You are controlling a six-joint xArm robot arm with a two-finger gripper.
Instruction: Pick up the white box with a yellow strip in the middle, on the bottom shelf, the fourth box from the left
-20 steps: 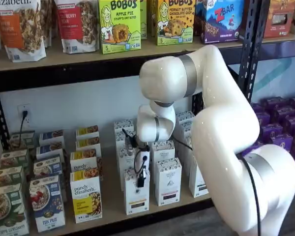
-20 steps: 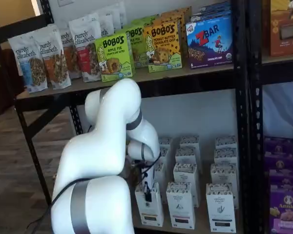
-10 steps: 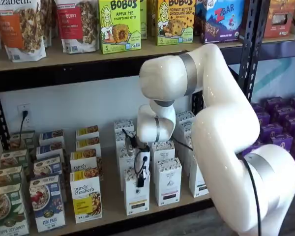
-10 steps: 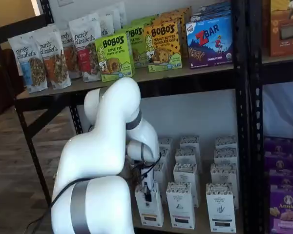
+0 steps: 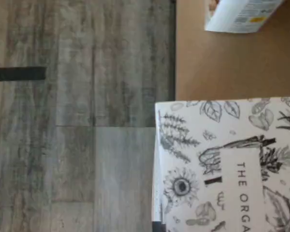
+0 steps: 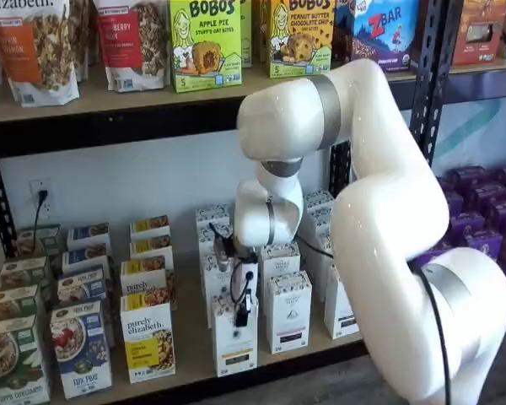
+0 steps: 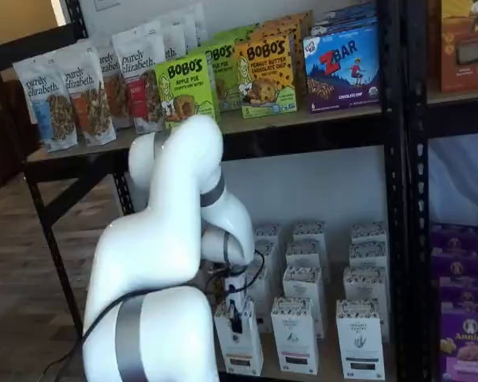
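Observation:
The white box with a strip low on its front (image 6: 234, 346) stands at the front of the bottom shelf, in the row of white boxes; it leans slightly. It shows in both shelf views (image 7: 240, 348). My gripper (image 6: 241, 309) comes down on the box's top, with one black finger lying over its front face, and is shut on it (image 7: 236, 320). The strip's colour is golden yellow. The wrist view shows the box's top (image 5: 227, 164), printed with black plant drawings, at the shelf board's (image 5: 222, 63) front edge.
More white boxes (image 6: 287, 310) stand close beside and behind the held one. A purely elizabeth box (image 6: 147, 336) stands on its other side. The upper shelf (image 6: 110, 97) hangs overhead. A black post (image 6: 427, 76) is at the right. Grey wood floor (image 5: 77, 121) lies below.
The white box has tipped and shifted a little toward the shelf's front edge with the gripper on it. The arm's upper joint has risen slightly.

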